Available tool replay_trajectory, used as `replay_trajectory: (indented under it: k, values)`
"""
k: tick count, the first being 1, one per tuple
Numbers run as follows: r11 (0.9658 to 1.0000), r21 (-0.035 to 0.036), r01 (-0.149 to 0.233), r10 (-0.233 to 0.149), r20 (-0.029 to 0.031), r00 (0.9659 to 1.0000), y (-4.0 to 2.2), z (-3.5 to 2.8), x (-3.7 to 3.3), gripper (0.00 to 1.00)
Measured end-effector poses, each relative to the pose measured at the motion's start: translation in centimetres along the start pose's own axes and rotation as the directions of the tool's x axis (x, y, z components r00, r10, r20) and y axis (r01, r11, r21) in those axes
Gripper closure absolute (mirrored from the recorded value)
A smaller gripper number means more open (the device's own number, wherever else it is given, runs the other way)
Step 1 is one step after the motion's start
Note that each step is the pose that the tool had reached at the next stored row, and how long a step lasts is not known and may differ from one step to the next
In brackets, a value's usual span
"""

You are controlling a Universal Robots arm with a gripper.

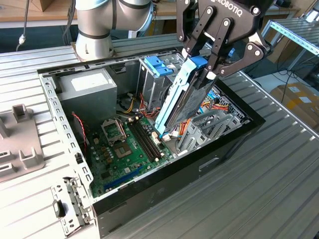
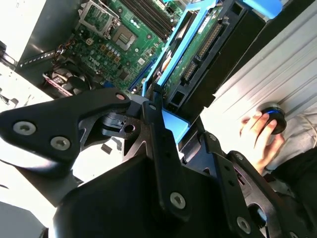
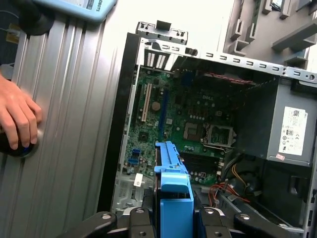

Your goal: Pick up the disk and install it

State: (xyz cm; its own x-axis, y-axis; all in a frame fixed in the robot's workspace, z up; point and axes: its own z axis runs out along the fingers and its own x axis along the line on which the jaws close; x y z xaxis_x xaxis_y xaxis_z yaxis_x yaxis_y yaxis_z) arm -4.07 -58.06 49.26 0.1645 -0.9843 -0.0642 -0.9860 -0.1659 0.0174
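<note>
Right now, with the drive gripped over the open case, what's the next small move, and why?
Probably ease the disk toward the drive cage. The gripper holds it tilted by its upper end; its lower end hangs well above the motherboard, beside the cage, not in it.

A robotics workshop, shown by its aluminium bench (image 1: 259, 184), opened computer case (image 1: 192, 172) and cardboard box (image 1: 299, 99)
</note>
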Motion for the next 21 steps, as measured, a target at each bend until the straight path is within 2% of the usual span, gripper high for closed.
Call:
replay_trajectory:
  k: [4,6,11,17,21]
  values:
    - [0.9987,0.0032,-0.051,0.051,0.0008,0.9987,-0.01,0.14,0.04,0.63]
    - [0.9953,0.006,-0.097,0.097,0.0019,0.9953,-0.02,0.29,0.1,0.63]
    - [0.9952,0.006,-0.097,0.097,0.0018,0.9953,-0.16,0.31,0.6,0.63]
    - [0.9953,0.0055,-0.097,0.097,0.0019,0.9953,-0.98,0.32,1.43,0.63]
    - [0.9952,0.0055,-0.097,0.097,0.0019,0.9953,-1.36,0.33,1.7,0.63]
